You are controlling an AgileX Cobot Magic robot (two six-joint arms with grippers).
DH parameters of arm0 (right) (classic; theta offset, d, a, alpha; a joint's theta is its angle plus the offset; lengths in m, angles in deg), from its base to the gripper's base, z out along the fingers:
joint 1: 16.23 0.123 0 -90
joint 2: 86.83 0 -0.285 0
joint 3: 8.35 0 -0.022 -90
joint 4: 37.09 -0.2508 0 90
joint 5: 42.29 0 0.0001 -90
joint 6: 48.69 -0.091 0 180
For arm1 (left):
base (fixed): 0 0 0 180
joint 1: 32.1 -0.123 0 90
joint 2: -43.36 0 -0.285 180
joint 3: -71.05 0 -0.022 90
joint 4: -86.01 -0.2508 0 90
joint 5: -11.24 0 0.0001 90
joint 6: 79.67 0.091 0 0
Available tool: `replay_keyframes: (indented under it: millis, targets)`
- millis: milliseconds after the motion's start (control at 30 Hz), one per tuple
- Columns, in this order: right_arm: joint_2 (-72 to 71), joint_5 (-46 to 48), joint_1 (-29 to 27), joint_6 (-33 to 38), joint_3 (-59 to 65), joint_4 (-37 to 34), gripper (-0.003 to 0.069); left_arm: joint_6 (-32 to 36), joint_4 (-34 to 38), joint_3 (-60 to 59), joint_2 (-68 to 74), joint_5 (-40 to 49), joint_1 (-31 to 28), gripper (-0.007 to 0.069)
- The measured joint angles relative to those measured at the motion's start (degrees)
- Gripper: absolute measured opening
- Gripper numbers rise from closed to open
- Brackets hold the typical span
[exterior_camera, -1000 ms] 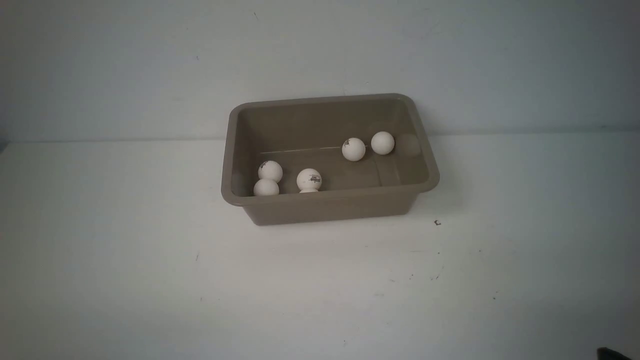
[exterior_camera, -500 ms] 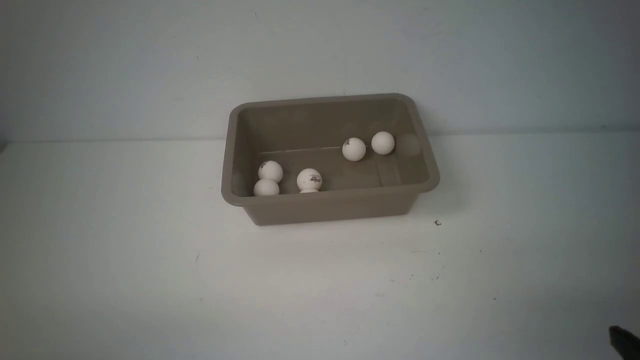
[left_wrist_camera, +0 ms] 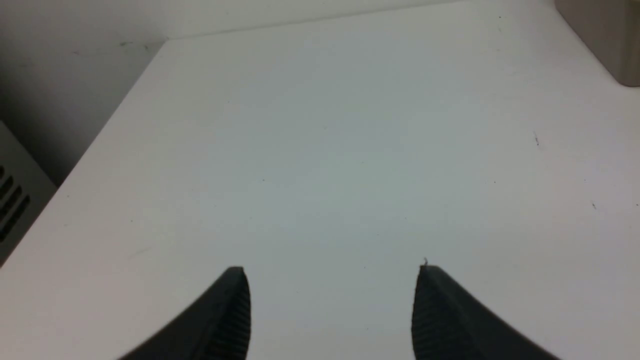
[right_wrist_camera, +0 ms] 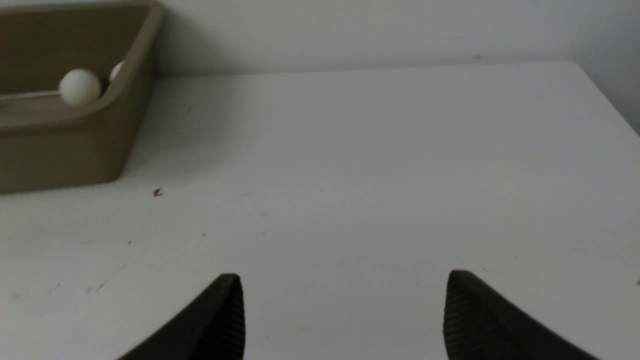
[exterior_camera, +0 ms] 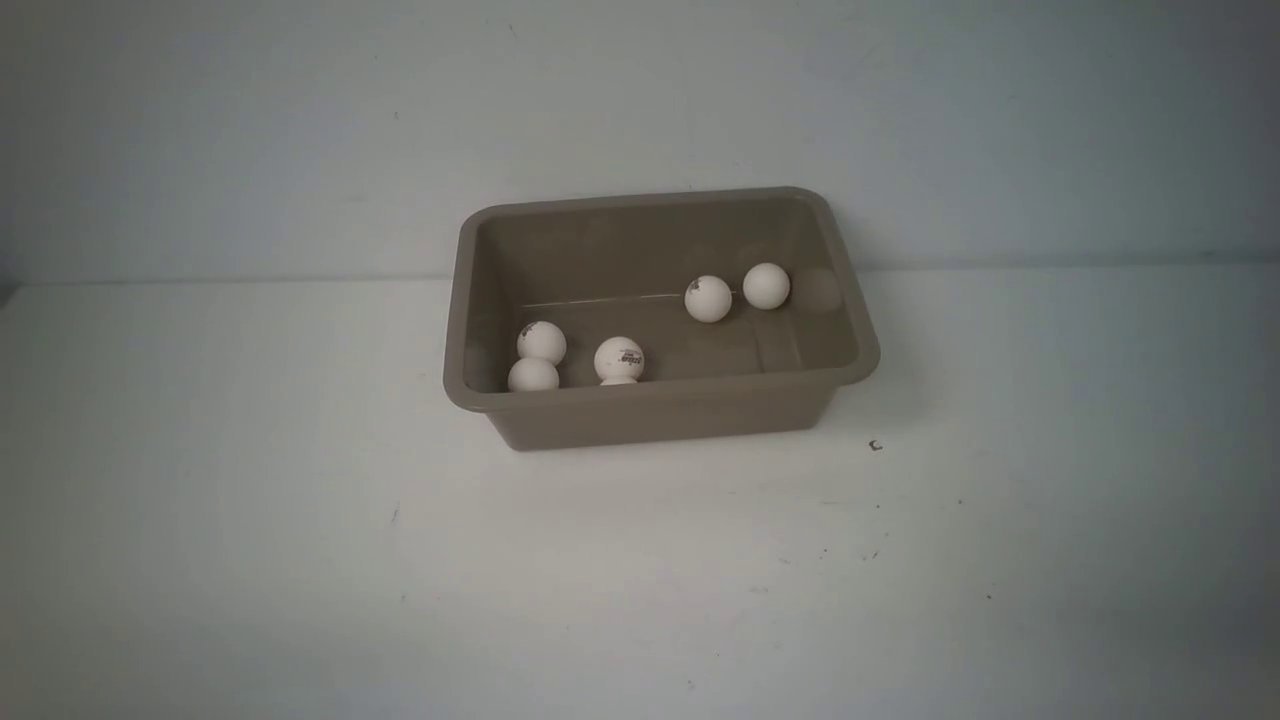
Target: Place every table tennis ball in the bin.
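The taupe bin (exterior_camera: 650, 400) stands on the white table, at the middle toward the back. Several white table tennis balls lie inside it: two touching at the near left (exterior_camera: 541, 342), one with a dark logo (exterior_camera: 618, 358) next to the front wall, and two at the far right (exterior_camera: 707, 298). No ball shows on the table. Neither gripper appears in the front view. My left gripper (left_wrist_camera: 330, 272) is open over bare table, a bin corner (left_wrist_camera: 612, 45) far ahead. My right gripper (right_wrist_camera: 342, 277) is open and empty too, with the bin (right_wrist_camera: 75, 145) and a ball (right_wrist_camera: 79, 86) off ahead.
A small dark speck (exterior_camera: 875, 446) lies on the table just right of the bin. The left wrist view shows the table's left edge (left_wrist_camera: 100, 135) and a grey vented unit (left_wrist_camera: 15, 200) beyond it. The table's right edge (right_wrist_camera: 607, 97) shows in the right wrist view.
A dark part of my right arm showed at the front view's bottom right corner and has now left the picture. The bin and balls have not moved.
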Motion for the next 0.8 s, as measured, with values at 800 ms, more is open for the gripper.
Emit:
replay_keyframes:
  millis: [800]
  targets:
    - [-18.51,1.16,0.0,-9.9,9.82,7.22,0.0482,0.0,-0.02,0.04,0.0,0.01,0.0,0.0396]
